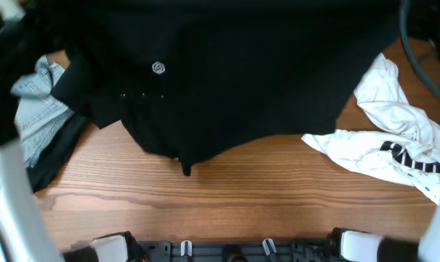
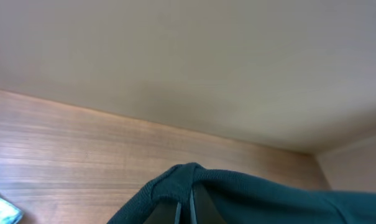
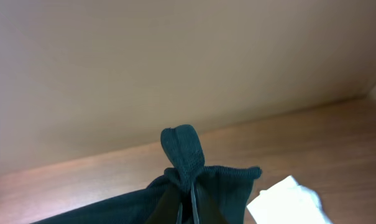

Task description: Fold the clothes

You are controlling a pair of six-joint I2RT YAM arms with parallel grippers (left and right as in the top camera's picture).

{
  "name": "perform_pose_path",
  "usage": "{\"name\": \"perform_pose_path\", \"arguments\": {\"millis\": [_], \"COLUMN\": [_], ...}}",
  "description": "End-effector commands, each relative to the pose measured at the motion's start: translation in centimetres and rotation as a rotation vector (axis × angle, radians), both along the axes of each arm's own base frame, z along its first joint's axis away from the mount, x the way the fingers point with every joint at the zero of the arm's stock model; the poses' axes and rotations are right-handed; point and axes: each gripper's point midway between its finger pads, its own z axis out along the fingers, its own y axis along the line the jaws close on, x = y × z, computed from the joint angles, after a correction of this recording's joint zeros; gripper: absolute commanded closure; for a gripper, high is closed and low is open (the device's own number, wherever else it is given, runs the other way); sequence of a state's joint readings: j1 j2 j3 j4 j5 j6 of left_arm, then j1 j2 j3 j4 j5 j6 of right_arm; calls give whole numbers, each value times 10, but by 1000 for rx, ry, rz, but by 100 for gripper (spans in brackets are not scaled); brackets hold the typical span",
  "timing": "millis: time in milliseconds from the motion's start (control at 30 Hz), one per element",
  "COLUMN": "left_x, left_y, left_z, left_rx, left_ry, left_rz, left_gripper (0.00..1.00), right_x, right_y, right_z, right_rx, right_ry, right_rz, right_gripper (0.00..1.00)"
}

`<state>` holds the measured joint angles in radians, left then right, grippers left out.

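A large black polo shirt (image 1: pixel 234 73) with a small white chest logo hangs spread across the upper part of the overhead view, its lower edge draped onto the wooden table (image 1: pixel 234 196). My left gripper (image 2: pixel 186 205) is shut on a bunched edge of the black shirt (image 2: pixel 250 193). My right gripper (image 3: pixel 191 199) is shut on another bunched corner of the same shirt (image 3: pixel 181 149). Both grippers hold the shirt lifted above the table. In the overhead view the gripper tips are out of frame.
A white garment with black print (image 1: pixel 394 138) lies crumpled at the right; a corner of it shows in the right wrist view (image 3: pixel 287 202). Light blue denim (image 1: pixel 38 109) and dark cloth lie at the left edge. Arm bases (image 1: pixel 227 251) stand along the front edge.
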<state>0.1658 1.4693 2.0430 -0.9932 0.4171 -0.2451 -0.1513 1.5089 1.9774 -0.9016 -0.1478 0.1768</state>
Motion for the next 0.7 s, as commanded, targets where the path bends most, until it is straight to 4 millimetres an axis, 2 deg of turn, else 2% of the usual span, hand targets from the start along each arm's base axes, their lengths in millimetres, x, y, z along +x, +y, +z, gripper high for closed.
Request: {"name": "perform_pose_path", "arguments": {"millis": [0, 33, 67, 100, 133, 167, 200, 233, 267, 333, 400, 433, 467, 500, 533, 567, 667], "left_x": [80, 105, 121, 137, 149, 162, 169, 175, 174, 164, 153, 146, 142, 138, 131, 122, 80], "left_y": [6, 6, 6, 7, 8, 10, 12, 12, 12, 11, 9, 9, 8, 6, 4, 0, -16], "left_z": [-60, -76, -86, -95, -98, -93, -78, -50, -15, 35, 63, 67, 52, 28, -2, -39, -149], "left_rx": [47, 55, 54, 50, 38, 22, 15, -7, -43, -58, -52, -53, -58, -68, -76, -61, -9], "left_ry": [82, 80, 77, 68, 51, 1, -67, -168, -263, -381, -429, -409, -331, -226, -95, 53, 509], "left_rz": [-11, -22, -25, -25, -16, -5, 3, 14, 25, 27, 24, 24, 26, 27, 28, 17, -64], "left_gripper": [96, 96, 96, 96, 96, 96, 96, 96, 96, 96, 96, 96, 96, 96, 96, 96, 96], "right_x": [60, 77, 93, 101, 106, 113, 115, 113, 108, 93, 84, 82, 81, 80, 77, 71, 45], "right_y": [-8, -7, -5, -4, -5, -4, -2, -1, -1, -4, -9, -12, -17, -21, -25, -26, -21], "right_z": [-58, -68, -72, -70, -62, -41, -17, 15, 39, 73, 79, 67, 43, 19, -11, -49, -146], "right_rx": [12, 24, 45, 69, 89, 123, 128, 139, 153, 141, 114, 80, 50, 24, 1, -14, 9], "right_ry": [95, 88, 66, 37, 0, -85, -174, -281, -355, -454, -459, -406, -311, -220, -108, 35, 404], "right_rz": [25, 44, 61, 59, 51, 45, 61, 62, 57, 43, 15, -2, -26, -44, -61, -63, -36], "right_gripper": [96, 96, 96, 96, 96, 96, 96, 96, 96, 96, 96, 96, 96, 96, 96, 96, 96]}}
